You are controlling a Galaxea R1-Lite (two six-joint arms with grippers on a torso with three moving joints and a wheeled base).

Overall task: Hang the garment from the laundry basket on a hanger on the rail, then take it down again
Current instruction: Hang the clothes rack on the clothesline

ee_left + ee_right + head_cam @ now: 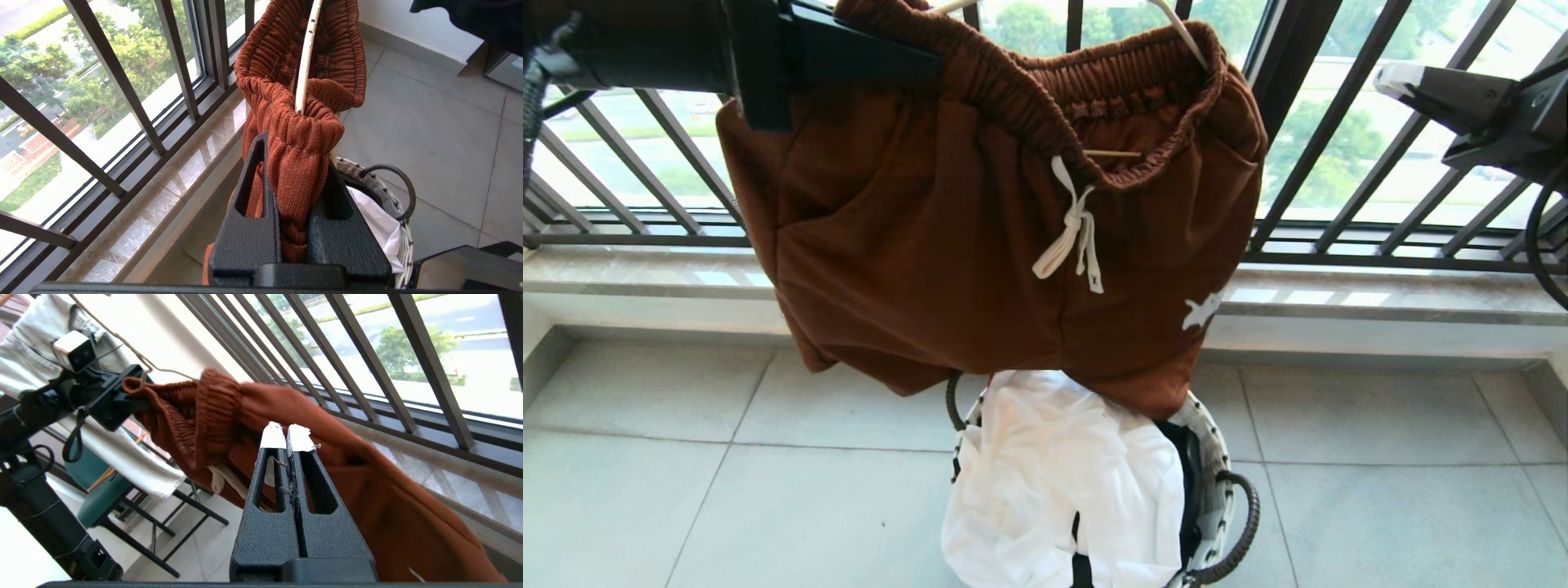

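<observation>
The rust-brown shorts [915, 245] are held up before the black barred window railing [1339, 163], draped on the cream-white hanger [306, 61], with the left gripper [292, 192] fingers clamped on the gathered waistband. The right gripper [286, 437] is seen apart from the cloth, its white-taped fingers pressed together on nothing. Below, on the tiled floor [1380, 490], the laundry basket [1217, 490] holds a white cloth [1054, 474]. No legible writing is seen.

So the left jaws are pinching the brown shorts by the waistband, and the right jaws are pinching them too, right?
Not quite. The left gripper does pinch the brown shorts by the waistband, but the right gripper holds nothing: the right wrist view shows its jaws shut together on empty air, clear of the cloth, and the head view shows it off to the side.
</observation>
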